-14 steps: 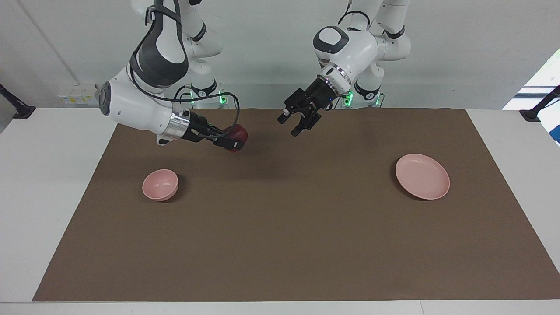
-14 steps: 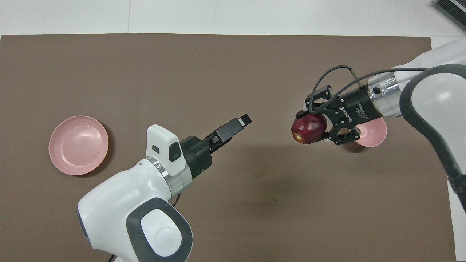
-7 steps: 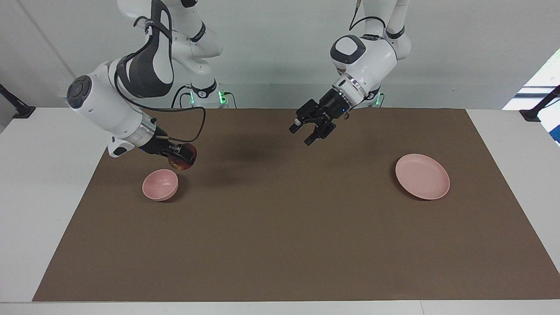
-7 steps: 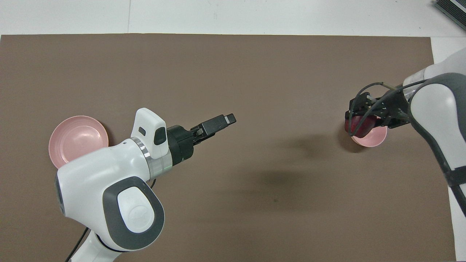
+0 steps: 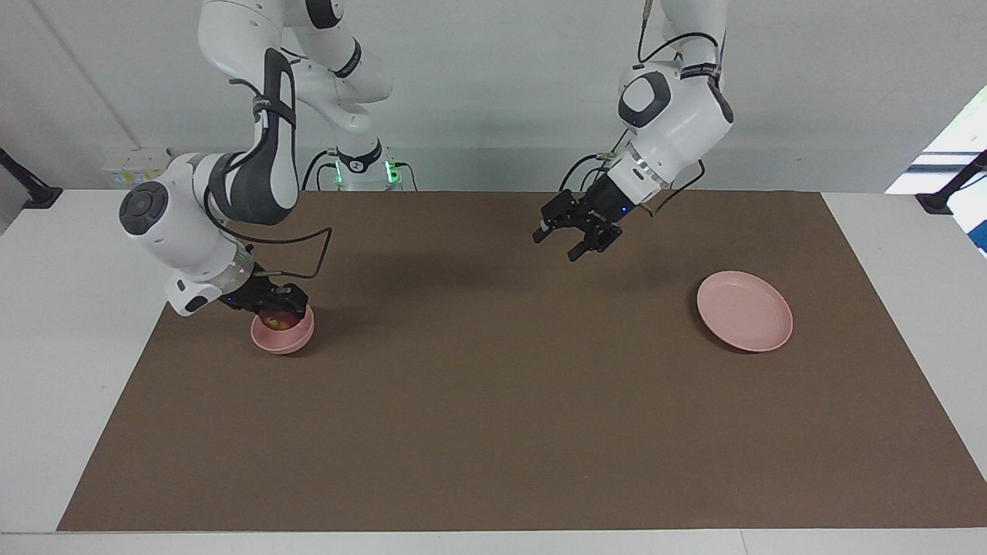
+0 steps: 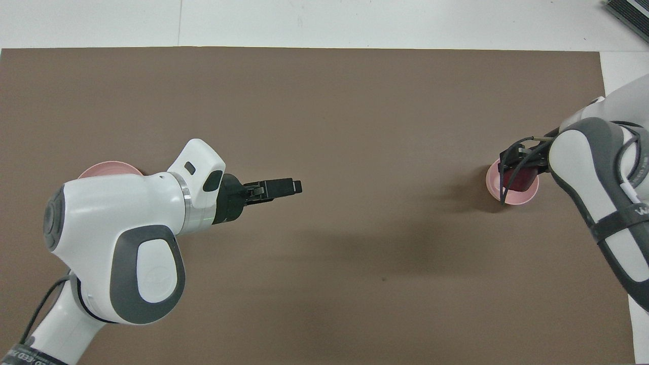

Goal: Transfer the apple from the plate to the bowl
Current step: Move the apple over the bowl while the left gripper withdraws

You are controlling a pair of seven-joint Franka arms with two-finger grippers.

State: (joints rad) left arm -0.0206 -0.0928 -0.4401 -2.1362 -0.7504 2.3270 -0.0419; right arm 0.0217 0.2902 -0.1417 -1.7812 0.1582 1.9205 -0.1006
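Note:
The dark red apple (image 5: 279, 319) with its yellowish patch is held in the air above the small pink bowl (image 5: 284, 337), toward the right arm's end of the mat. My right gripper (image 5: 280, 307) points down above the bowl and is shut on the apple. In the overhead view the apple (image 6: 520, 180) shows dark against the bowl, half covered by the right gripper (image 6: 513, 165). The flat pink plate (image 5: 744, 311) lies bare toward the left arm's end; from overhead only a sliver of the plate (image 6: 108, 166) shows past the left arm. My left gripper (image 5: 572, 235) hangs open and empty over the mat.
A brown mat (image 5: 493, 432) covers most of the white table, with only the bowl and the plate on it. The left arm's bulky wrist (image 6: 121, 223) hangs over the plate's end of the mat in the overhead view.
The right gripper has carried the apple from over the mat's middle toward the right arm's end and down to above the bowl. The left arm has drawn back toward the plate's end, still open.

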